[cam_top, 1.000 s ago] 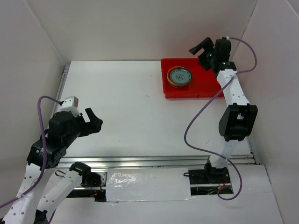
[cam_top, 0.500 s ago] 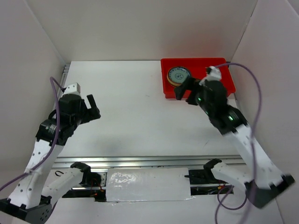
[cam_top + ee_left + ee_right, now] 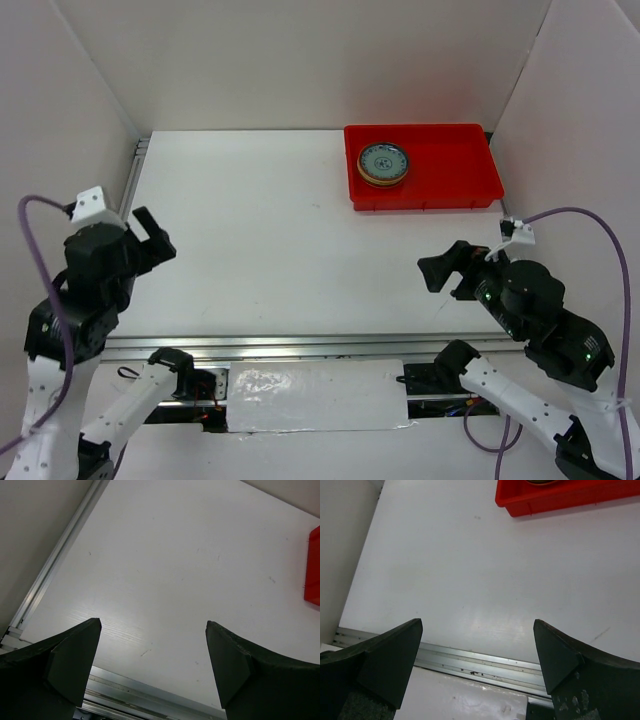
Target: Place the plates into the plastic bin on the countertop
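Plates (image 3: 384, 163), small round patterned ceramic, sit apparently stacked in the left end of the shallow red plastic bin (image 3: 450, 175); none shows on the white bench (image 3: 280, 230) outside it, so the task looks done. Both arms' jaws stand wide, empty.

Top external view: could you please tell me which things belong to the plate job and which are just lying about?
Job: plates stacked in red bin; countertop; left end effector, right end effector, open.
Lying about: purple cables; silver strip.
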{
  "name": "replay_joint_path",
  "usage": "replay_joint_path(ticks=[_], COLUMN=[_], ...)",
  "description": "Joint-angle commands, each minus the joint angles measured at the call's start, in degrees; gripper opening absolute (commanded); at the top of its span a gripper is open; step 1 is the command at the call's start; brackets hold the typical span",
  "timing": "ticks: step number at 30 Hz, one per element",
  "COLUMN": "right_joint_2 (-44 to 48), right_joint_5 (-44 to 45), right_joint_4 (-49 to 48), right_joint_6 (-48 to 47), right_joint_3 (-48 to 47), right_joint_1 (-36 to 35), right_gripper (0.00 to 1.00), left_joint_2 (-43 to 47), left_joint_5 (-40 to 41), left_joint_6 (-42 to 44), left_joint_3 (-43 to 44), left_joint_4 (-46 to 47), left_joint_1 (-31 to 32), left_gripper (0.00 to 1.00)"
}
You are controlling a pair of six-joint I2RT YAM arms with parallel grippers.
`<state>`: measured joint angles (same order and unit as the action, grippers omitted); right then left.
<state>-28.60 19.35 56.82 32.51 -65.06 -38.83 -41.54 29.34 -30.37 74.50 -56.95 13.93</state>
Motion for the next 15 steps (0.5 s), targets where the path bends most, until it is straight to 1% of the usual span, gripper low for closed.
replay_joint_path(ticks=[1, 2, 5, 8, 15], right_joint_2=[1.4, 1.6, 2.9, 4.6, 5.4], right_joint_5=[0.6, 0.6, 0.0, -0.3, 0.9], right_joint_4=[5.8, 5.7, 5.0, 3.7, 4.3], right_joint_6=[0.1, 0.4, -0.4, -0.4, 0.4], right_joint_3=[-0.8, -0.4, -0.3, 0.3, 0.2], right_joint_1=[-0.5, -0.5, -0.7, -0.5, -0.4], right_gripper=[1.00, 1.00, 1.00, 1.00, 1.00], left_joint_2=[4.5, 6.4, 7.8, 8.5, 7.6], left_joint_5=[0.4, 0.3, -0.6, -1.5, -2.2], left_joint_6=[-0.6, -0.9, -1.7, -2.0, -1.9], left_joint_3=[-1.2, -2.9, -6.0, -7.1, -7.5], left_joint_4=[-2.9, -3.1, -3.2, -2.7, -2.2], left_joint_1=[-0.2, -0.3, -0.2, -0.3, -0.3], left_gripper=[0.99, 0.99, 0.99, 0.99, 0.99])
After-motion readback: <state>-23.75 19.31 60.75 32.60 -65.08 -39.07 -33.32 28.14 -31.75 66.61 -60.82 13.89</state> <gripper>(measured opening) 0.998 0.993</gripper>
